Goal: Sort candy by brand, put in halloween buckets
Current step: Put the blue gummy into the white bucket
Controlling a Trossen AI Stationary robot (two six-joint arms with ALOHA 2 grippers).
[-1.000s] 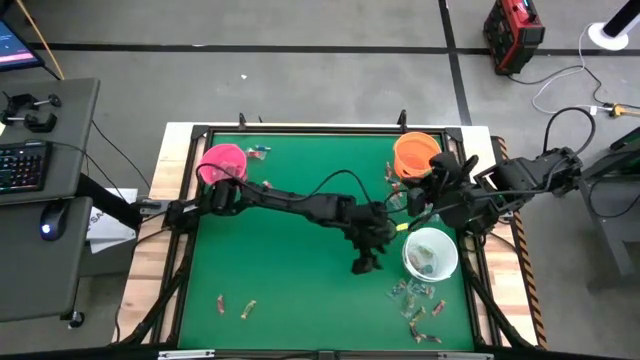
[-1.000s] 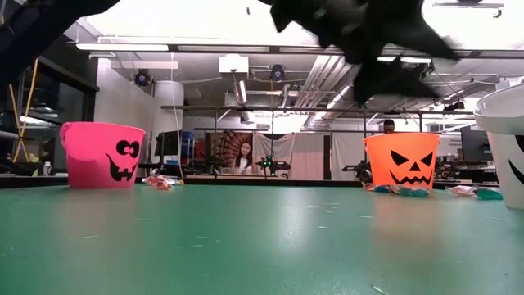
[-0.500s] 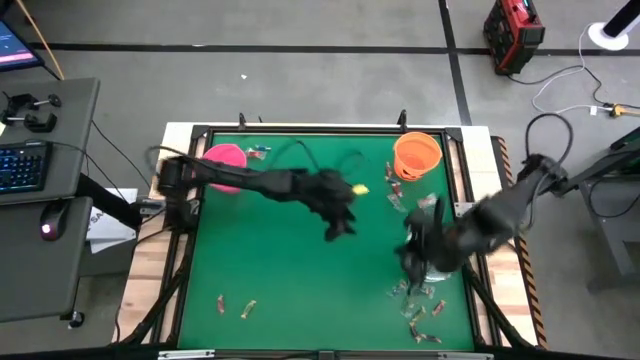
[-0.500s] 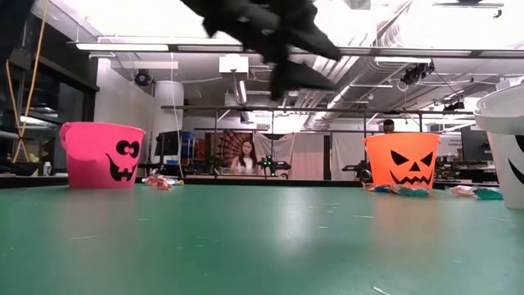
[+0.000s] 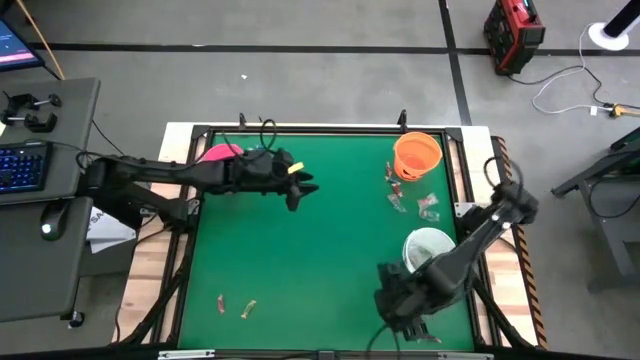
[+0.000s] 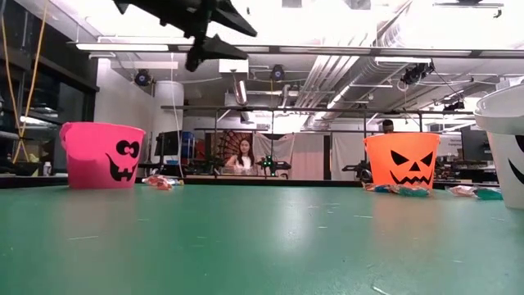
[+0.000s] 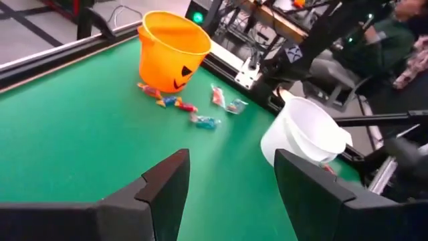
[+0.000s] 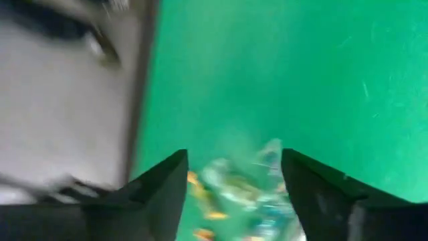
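Your right gripper (image 5: 408,318) hangs at 5 o'clock on the table over the candy (image 8: 244,181) heap beside the white bucket (image 5: 428,250), placed for a pick; fingers spread, empty. Left gripper (image 5: 300,186) sits at 11 o'clock by the pink bucket (image 5: 221,156), fingers spread, holding nothing, orange bucket (image 5: 416,154) at 1 o'clock

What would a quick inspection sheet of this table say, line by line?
Surface: green mat in a black frame.
Job's things: pink bucket, orange bucket, white bucket; loose candy beside the orange bucket, more by the white one, two pieces near the front left.
Clutter: nothing seen.
Grippers: left gripper open, empty, beside the pink bucket; right gripper open above the candy by the white bucket.
Cables: one looping along the left arm.
Surroundings: keyboard, red case, a person beyond the table.
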